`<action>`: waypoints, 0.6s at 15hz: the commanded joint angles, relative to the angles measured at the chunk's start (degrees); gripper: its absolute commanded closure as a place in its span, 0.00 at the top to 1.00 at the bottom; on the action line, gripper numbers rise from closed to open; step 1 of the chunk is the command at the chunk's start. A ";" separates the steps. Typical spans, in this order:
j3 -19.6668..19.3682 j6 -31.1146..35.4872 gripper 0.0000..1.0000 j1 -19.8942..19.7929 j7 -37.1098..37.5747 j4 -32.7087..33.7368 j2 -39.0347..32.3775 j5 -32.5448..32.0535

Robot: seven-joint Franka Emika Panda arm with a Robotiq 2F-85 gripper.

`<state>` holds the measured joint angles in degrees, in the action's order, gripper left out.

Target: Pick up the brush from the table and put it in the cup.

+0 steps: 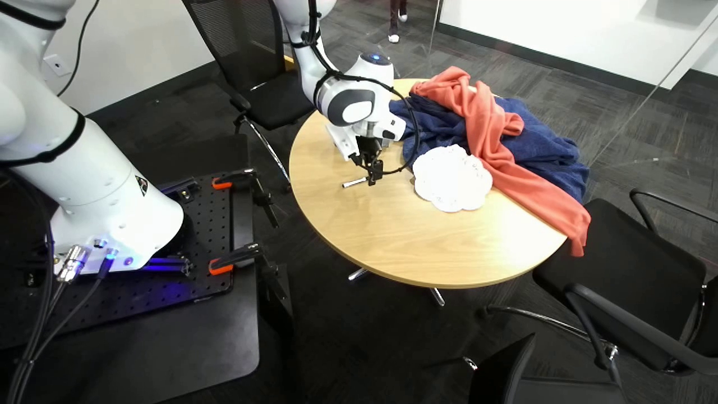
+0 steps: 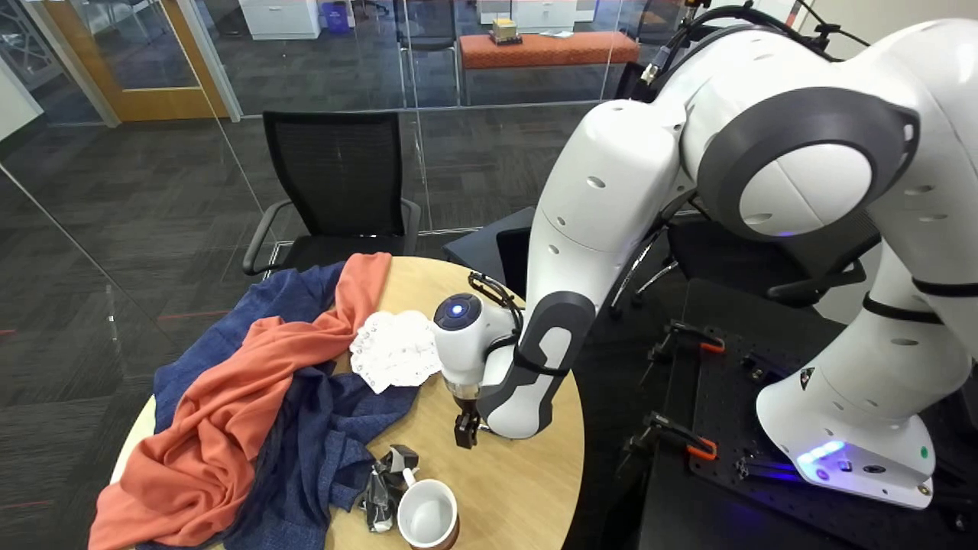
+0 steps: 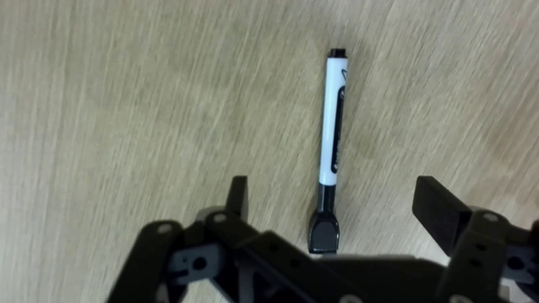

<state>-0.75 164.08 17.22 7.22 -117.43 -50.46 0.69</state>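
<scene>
- Furthest left in an exterior view: orange cloth (image 2: 229,428), bunched, lying across a dark blue cloth (image 2: 328,435). Both spread over the round, wood-toned surface (image 2: 527,489).
- Next rightward: crumpled grey-and-black object (image 2: 380,493), right beside the blue cloth; material cannot be told. Farther up in that view, a white scalloped doily (image 2: 393,347) lies flat at the edge of the cloths.
- Then the cup (image 2: 426,513): upright, white inside, dark reddish lower wall, handle on the side of the grey object. Contact with that object cannot be judged.
- Right of the cup: tool (image 2: 466,434), directed downward, low over the surface. Wrist view gives its state as wide, fingers well apart.
- Brush (image 3: 330,143): flat on the surface, apart from the cup. White barrel, dark label, black ends; in wrist view the broader black end shows between the fingers, with clearance either side. Both exterior views have it partly hidden.
- Far right: white arm (image 2: 588,214), its base (image 2: 856,420) on a black perforated plate (image 2: 726,397); orange-tipped clamps (image 2: 676,435) at the plate's edge.
</scene>
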 commanded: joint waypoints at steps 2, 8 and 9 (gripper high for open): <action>-0.20 0.09 1.00 -0.56 0.61 2.73 -2.09 -0.84; 0.02 -0.13 0.75 -1.10 0.24 4.48 -3.84 -0.80; -0.09 -0.07 0.72 -1.02 0.29 4.63 -4.03 -0.84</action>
<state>-0.83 164.08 16.75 7.22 -114.19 -53.62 0.69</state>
